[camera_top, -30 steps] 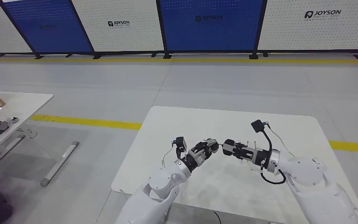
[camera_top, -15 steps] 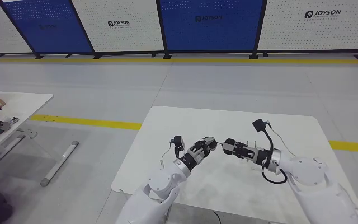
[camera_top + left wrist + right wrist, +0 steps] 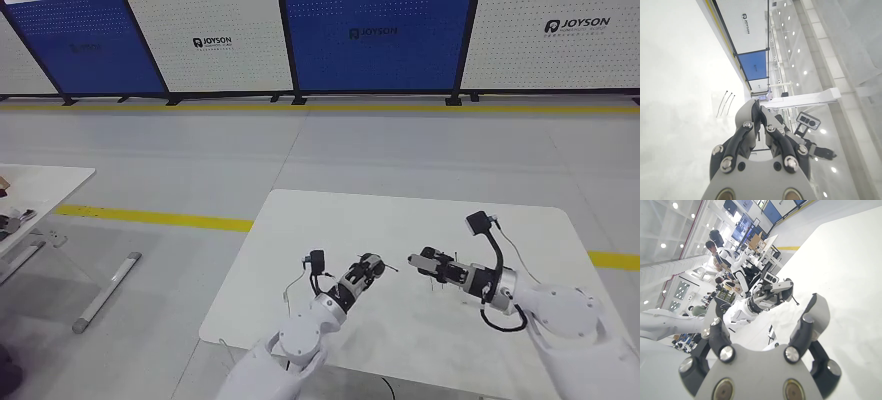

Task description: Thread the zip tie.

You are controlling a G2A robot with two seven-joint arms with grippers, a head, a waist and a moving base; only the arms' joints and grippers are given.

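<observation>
So the zip tie (image 3: 795, 300) is sitting pinched in my left gripper (image 3: 789, 290), which is clamped on it, free end poking out toward the right arm.
I'm holding the right gripper (image 3: 422, 261) wide open and empty, near and facing it. Three spare zip ties (image 3: 725, 103) are lying on the table (image 3: 320, 230), not blocking anything, I think.

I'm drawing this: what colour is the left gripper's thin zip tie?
The thin zip tie is black, clearest in right wrist view.
</observation>
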